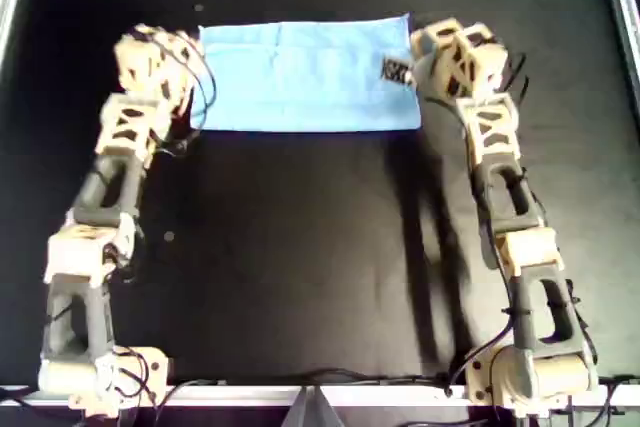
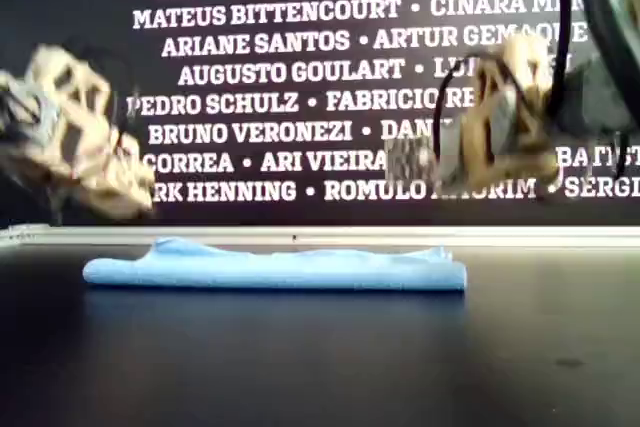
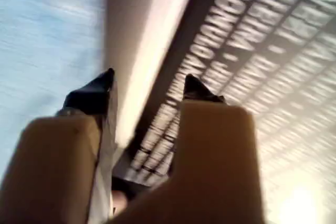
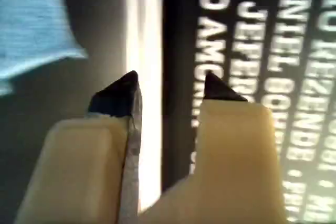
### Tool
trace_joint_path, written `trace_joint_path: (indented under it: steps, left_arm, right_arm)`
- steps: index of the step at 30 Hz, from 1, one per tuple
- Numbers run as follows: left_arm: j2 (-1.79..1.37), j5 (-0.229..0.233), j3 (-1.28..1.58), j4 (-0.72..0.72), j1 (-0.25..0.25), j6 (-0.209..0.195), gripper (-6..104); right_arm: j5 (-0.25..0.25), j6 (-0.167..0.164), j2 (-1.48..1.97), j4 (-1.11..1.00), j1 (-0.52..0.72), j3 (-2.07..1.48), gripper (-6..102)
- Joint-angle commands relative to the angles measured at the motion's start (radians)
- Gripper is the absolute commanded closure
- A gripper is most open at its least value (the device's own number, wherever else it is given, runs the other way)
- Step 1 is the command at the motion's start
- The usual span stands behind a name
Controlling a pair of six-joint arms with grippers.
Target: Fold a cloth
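Lying flat as a doubled-over rectangle near the overhead view's top edge of the black tabletop (image 1: 300, 247), the cloth (image 1: 305, 75) is looking at least once folded, while left tool (image 3: 147, 90) and right tool (image 4: 170, 90) are hovering spread and empty beside its ends.

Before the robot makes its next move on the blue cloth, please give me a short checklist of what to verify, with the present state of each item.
1. Cloth lies flat, folded into a rectangle: ok.
2. Left end effector open and holding nothing: ok.
3. Right end effector open and holding nothing: ok.
4. Both end effectors lifted clear of the cloth, as the exterior view shows: ok.
5. Edges of the folded layers aligned: cannot tell; the cloth's end on the exterior view's left looks slightly bunched.
6. Table around the cloth free of other objects: ok.
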State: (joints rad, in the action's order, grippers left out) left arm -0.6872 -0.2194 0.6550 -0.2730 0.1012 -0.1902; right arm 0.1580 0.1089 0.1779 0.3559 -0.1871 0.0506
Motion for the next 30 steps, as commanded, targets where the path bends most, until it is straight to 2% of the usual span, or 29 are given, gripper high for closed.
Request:
trace_joint_path:
  steps: [1, 4, 7, 14, 17, 22, 26, 30]
  left_arm:
    - [-0.318, -0.018, 0.034, -0.044, -0.023, -0.005, 53]
    - [-0.503, -0.003, 0.147, -0.144, -0.015, -0.006, 53]
    - [-0.703, -0.002, 0.273, -0.242, -0.012, -0.006, 53]
    - [-1.301, 0.0, 0.538, -0.518, -0.006, -0.008, 53]
    - [-1.479, 0.0, 0.617, -0.635, -0.008, -0.009, 53]
    - [-1.657, 0.0, 0.756, -0.773, -0.02, -0.002, 53]
    - [-1.798, 0.0, 0.873, -0.785, -0.02, 0.005, 53]
    - [-1.979, -0.002, 1.057, -0.792, -0.009, 0.008, 53]
  right_arm:
    - [0.006, 0.009, 0.242, -0.026, 0.005, 0.083, 46]
    - [0.008, 0.009, 0.322, 0.017, 0.002, 0.083, 46]
    - [0.008, 0.009, 0.433, 0.155, -0.009, 0.083, 46]
    - [-0.008, 0.003, 0.927, 0.836, -0.06, 0.081, 45]
    - [-0.011, -0.005, 1.054, 1.034, -0.031, 0.055, 45]
    - [-0.012, 0.0, 1.221, 1.081, 0.071, 0.08, 45]
    - [-0.009, 0.012, 1.433, 1.1, 0.071, -0.025, 45]
    - [0.008, 0.015, 1.681, 1.1, 0.055, -0.296, 45]
